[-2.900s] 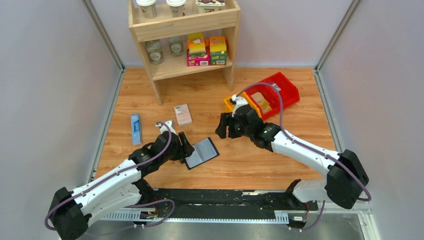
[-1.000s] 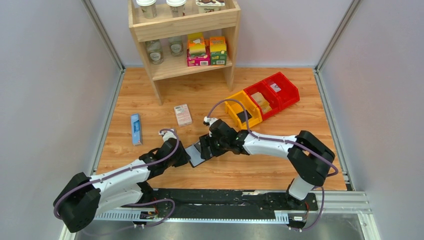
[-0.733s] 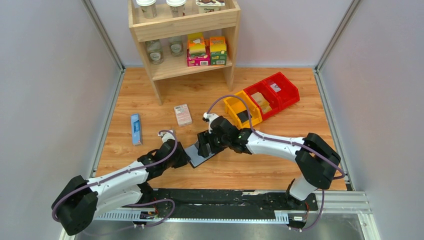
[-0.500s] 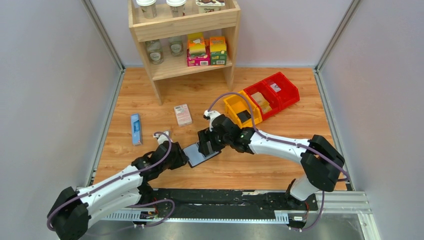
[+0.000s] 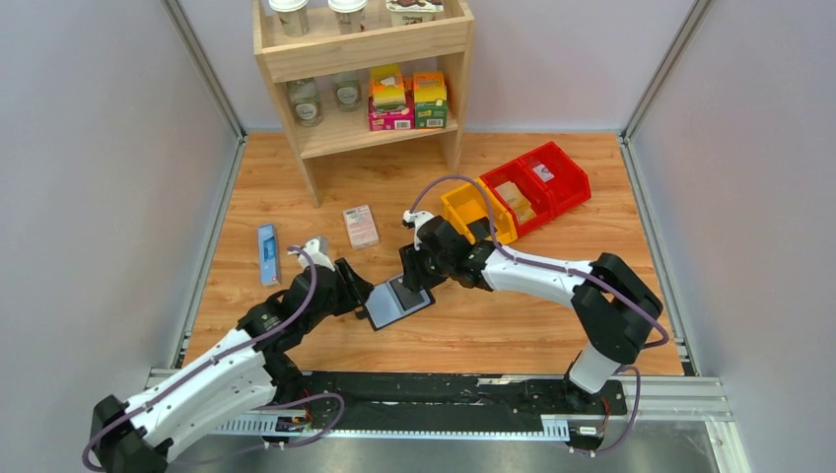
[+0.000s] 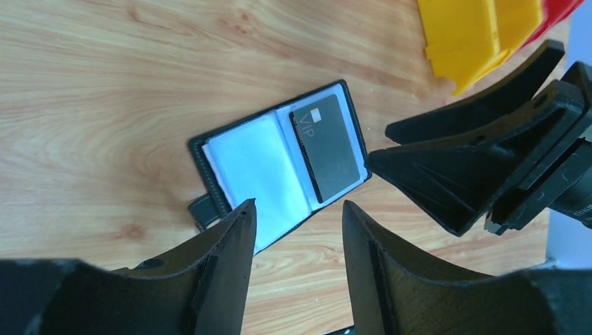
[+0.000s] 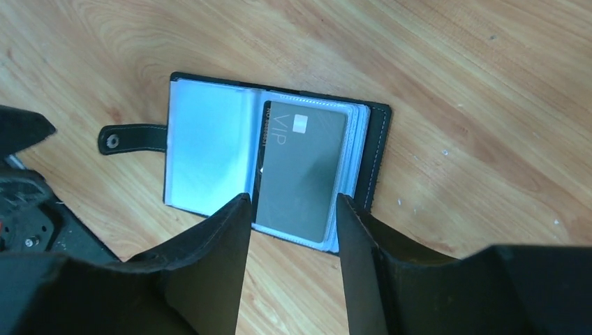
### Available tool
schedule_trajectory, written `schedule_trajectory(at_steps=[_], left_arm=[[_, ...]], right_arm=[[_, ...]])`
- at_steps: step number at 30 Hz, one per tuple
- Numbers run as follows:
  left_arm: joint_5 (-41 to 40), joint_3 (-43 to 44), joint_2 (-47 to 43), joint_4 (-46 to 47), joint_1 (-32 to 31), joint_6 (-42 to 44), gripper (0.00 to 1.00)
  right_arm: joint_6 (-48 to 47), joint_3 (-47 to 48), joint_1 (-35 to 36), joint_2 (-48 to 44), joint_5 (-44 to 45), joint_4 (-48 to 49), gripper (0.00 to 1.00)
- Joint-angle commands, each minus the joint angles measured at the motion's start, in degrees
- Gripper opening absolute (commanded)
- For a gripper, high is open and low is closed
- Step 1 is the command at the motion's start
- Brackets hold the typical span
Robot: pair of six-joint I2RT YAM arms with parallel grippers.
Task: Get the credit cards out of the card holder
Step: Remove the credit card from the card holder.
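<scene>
A: So, card holder [image 5: 396, 302] where?
B: Open flat on bench [image 5: 493, 330], centre of top view. Dark credit card [image 7: 300, 167] in clear pocket [image 7: 354, 139].
A: Grippers?
B: Both spread, empty: left gripper [image 6: 297, 206] over tab [image 7: 132, 138] side, right gripper [image 7: 292, 197] straddling card's lower edge.
A: Handling?
B: Prob. thin, stiff, slick. Pinch short edge; pin light holder w/ left gripper, else likely dragged along.
</scene>
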Motion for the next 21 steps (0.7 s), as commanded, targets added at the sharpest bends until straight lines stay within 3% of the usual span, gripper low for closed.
schedule_trajectory(at_steps=[1,10,21], left_arm=[[5.2,1.3,9.3,13.1,-0.2,0.3,0.57],[7.8,-2.5,25.0,27.2,0.0,-3.7,0.51],[9.4,-11.1,28.4,38.0,0.0,-9.9,0.51]], right_arm=[[-0.9,3.3,-0.4,3.7,-0.3,1.5,0.50],[-0.6,4.3,-0.8,8.0,-1.7,1.1,0.45],[0.0,4.1,-0.8,10.4,-6.8,1.9,0.45]])
